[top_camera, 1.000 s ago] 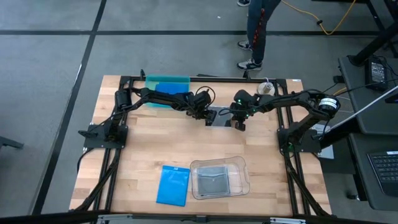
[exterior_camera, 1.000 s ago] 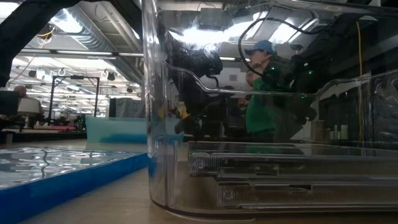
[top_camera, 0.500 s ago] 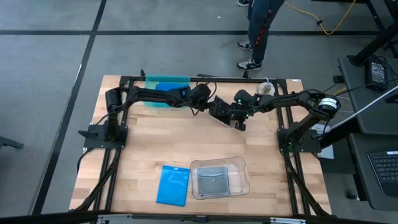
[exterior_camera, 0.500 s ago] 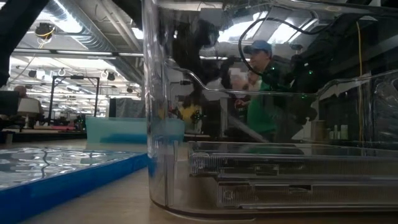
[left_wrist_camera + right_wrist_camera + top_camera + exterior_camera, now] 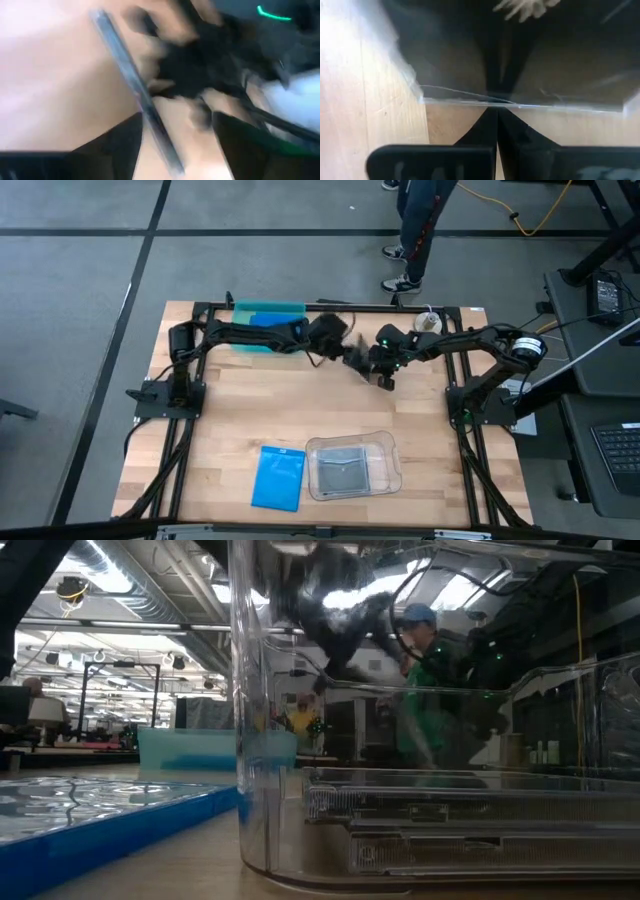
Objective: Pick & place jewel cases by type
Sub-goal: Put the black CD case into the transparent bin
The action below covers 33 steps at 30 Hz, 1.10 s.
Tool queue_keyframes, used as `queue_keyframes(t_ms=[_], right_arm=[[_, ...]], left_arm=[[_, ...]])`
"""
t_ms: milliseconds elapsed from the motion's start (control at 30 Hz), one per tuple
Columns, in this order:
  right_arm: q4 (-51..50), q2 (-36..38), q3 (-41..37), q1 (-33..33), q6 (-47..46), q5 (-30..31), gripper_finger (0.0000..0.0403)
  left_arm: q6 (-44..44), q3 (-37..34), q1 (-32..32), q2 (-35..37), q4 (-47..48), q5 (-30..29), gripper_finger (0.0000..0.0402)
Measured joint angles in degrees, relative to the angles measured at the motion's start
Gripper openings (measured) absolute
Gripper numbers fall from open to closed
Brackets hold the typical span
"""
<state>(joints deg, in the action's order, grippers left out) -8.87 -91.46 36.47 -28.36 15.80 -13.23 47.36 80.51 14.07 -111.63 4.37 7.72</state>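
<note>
A dark grey square jewel case (image 5: 356, 358) stands tipped up on edge near the far middle of the table, between my two grippers. My right gripper (image 5: 380, 372) is shut on it. My left gripper (image 5: 335, 338) hovers just left of it, open, and the case's thin edge (image 5: 145, 105) runs between its fingers, close to one of them; whether it touches I cannot tell. One blue case (image 5: 278, 477) lies flat near the front edge. Grey cases lie in the clear tray (image 5: 390, 448). Another blue case is visible in the teal tray. My right gripper pinches the grey case's clear edge (image 5: 470, 101) between its two fingers, which meet at the edge (image 5: 497, 112). It comes from the table's right side, slanting downward. The case is tilted, its left side raised off the wood.
A teal tray (image 5: 268, 313) sits at the far edge behind the left arm. The clear tray fills most of the low view (image 5: 420, 820). A person (image 5: 415, 230) stands beyond the far edge. Bare wood (image 5: 230, 410) stretches between the arms and the front objects.
The left gripper has risen and drawn back toward the far edge. The grey case, flat on the table a second ago, has tipped up: its left side has lifted while its right side stayed at the right gripper.
</note>
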Motion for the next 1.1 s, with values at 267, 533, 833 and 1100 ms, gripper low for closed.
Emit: queue_keyframes(t_ms=[267,533,833,1100], right_arm=[[0.69,-0.17,0.09,0.07,0.01,-0.17,0.0006],[0.29,-0.15,0.13,0.09,-0.05,-0.35,0.0006],[0.29,-0.11,0.11,0.09,0.16,-0.44,0.0006],[0.31,-0.11,0.11,0.09,0.84,-0.44,0.0006]], left_arm=[[1.77,-0.34,-0.4,-3.41,1.82,2.91,0.0237],[3.06,-0.53,-0.9,-4.88,-3.47,4.08,0.0237],[4.11,-0.55,-0.17,-4.88,-5.78,4.96,0.0237],[4.48,-0.59,0.46,-4.25,-7.23,5.28,0.0237]])
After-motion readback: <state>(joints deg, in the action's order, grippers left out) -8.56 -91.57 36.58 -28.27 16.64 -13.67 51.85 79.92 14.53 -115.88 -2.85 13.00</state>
